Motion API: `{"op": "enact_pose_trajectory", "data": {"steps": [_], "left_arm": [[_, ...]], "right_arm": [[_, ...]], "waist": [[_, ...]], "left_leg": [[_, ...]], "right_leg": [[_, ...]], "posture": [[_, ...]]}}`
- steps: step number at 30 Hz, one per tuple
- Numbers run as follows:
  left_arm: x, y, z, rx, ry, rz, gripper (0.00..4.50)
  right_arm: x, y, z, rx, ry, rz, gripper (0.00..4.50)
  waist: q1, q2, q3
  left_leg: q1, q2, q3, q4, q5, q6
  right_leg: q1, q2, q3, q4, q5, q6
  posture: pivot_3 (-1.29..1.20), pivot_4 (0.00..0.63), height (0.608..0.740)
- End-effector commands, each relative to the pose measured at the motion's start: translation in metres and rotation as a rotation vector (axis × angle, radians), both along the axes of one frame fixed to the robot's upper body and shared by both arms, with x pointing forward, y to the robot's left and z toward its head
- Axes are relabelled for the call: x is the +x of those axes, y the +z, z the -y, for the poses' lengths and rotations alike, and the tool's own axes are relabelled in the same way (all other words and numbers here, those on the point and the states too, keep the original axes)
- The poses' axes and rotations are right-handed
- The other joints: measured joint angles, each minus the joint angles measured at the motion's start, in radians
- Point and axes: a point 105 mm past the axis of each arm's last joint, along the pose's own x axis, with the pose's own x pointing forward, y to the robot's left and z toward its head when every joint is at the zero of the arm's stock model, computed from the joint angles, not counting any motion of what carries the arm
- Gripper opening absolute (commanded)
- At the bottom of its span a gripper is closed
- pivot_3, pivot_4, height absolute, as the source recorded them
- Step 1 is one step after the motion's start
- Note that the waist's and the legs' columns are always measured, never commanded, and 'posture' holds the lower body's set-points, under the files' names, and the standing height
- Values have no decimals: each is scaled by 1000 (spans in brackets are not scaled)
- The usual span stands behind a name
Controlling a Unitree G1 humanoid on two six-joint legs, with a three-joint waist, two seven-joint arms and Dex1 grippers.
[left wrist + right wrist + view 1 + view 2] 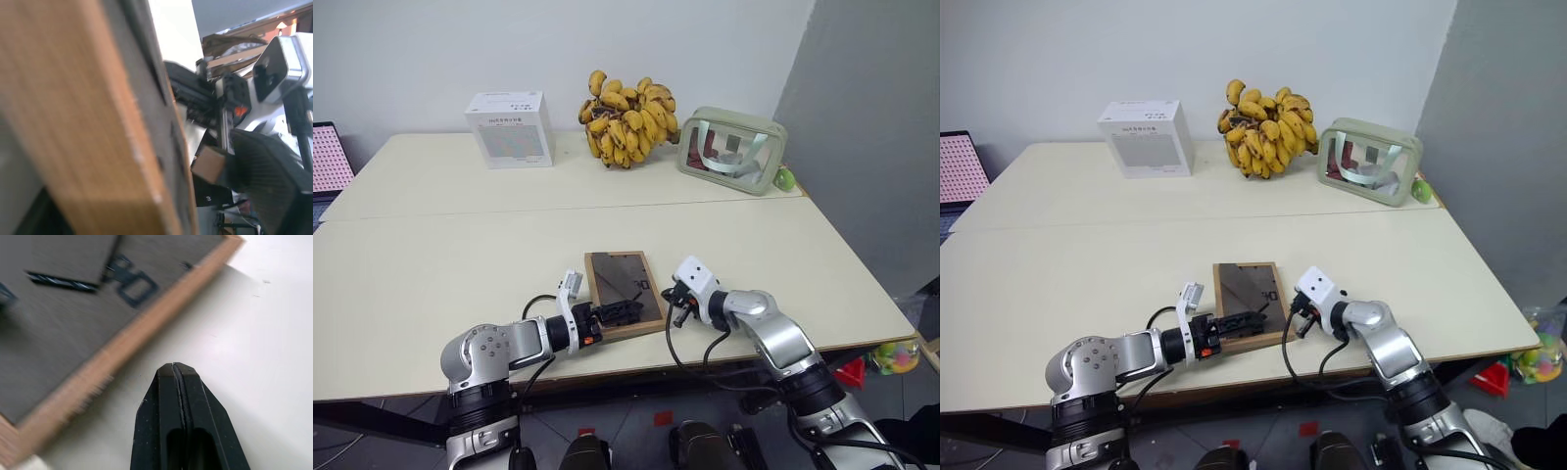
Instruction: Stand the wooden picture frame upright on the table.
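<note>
Frame (625, 282) flat near table (431, 264) front edge; left gripper (619, 313) open around its edge, right gripper (177, 374) pinched empty; could slide off.

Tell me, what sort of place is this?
Probably a robot test room, not a home: a plain cream table against bare walls, staged with a banana bunch, white box and wooden picture frame.
</note>
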Motion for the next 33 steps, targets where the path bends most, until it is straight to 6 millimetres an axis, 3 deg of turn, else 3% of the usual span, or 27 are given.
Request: {"op": "enact_pose_trajectory", "data": {"steps": [1,5,9,11,14,17,19,25,31,33], "left_arm": [[-4,12,-9,-3,-6,14,2754],[-6,26,-12,-27,-22,61,2011],[-6,38,-9,-41,-44,109,1297],[-1,40,-7,-18,-41,116,1249],[2,60,-2,-38,-98,186,1249],[7,81,0,-32,-158,269,1249],[11,92,0,-32,-181,311,1249],[19,111,1,-38,-225,394,1249],[19,114,2,-33,-246,415,1249],[19,113,1,-27,-242,417,1249]], "right_arm": [[13,0,43,-46,-118,23,0],[18,10,65,-56,-157,52,0],[26,42,69,2,-163,121,0],[25,68,60,102,-131,126,0],[14,114,38,287,3,70,0],[-4,153,17,420,185,-37,654],[-5,165,9,448,228,-79,1032],[4,168,-9,425,261,-119,2244],[1,161,-34,337,330,-88,3623],[-6,163,-41,342,371,-81,3623]], "waist": [[0,0,0],[2,0,0],[3,0,1],[3,0,4],[1,-1,7],[2,-1,7],[1,-1,7],[1,0,7],[3,0,7],[3,0,7]], "left_leg": [[0,0,0,-1,2,3],[-3,1,-1,-4,1,2],[-7,2,-2,-5,0,3],[-8,3,-3,-5,0,4],[-11,3,-3,-5,0,4],[-13,3,-3,-3,0,4],[-14,3,-4,-2,0,4],[-17,3,-2,-2,0,4],[-25,4,-2,-3,0,4],[-25,4,-3,-3,0,4]], "right_leg": [[0,1,-1,1,0,0],[0,3,-3,3,1,1],[-2,6,-3,5,2,3],[-4,7,-3,6,2,3],[-8,8,-3,11,2,3],[-12,9,-3,17,2,3],[-16,10,-3,19,2,3],[-18,9,-2,17,1,2],[-25,9,-3,18,4,7],[-25,10,-3,18,4,7]], "posture": [[0,150,740],[0,150,740],[0,150,740],[0,150,740],[0,150,740],[0,150,740],[0,150,740],[0,150,740],[0,150,740],[0,150,740]]}}
